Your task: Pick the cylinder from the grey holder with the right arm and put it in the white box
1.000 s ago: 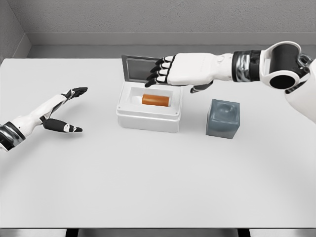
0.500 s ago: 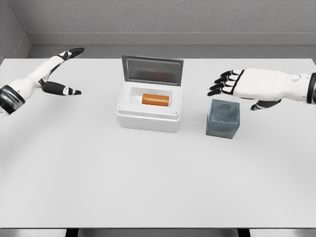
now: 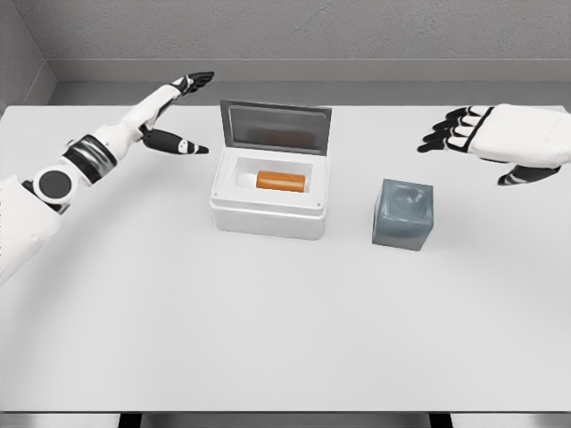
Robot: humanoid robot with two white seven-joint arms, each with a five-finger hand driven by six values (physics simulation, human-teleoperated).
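An orange cylinder [image 3: 281, 181] lies on its side inside the white box [image 3: 268, 214], whose grey lid [image 3: 275, 127] stands upright at the back. The grey holder [image 3: 403, 214] sits right of the box with nothing in its top. My right hand [image 3: 464, 134] hovers open above and right of the holder, fingers spread, holding nothing. My left hand [image 3: 183, 111] is raised open to the left of the box lid, thumb and fingers apart.
The white table [image 3: 268, 339] stretches wide in front of the box and holder. A grey wall runs behind the table's far edge.
My right hand has pulled back from over the box to the right, past the holder. My left arm has lifted and swung from the table's left side toward the box lid.
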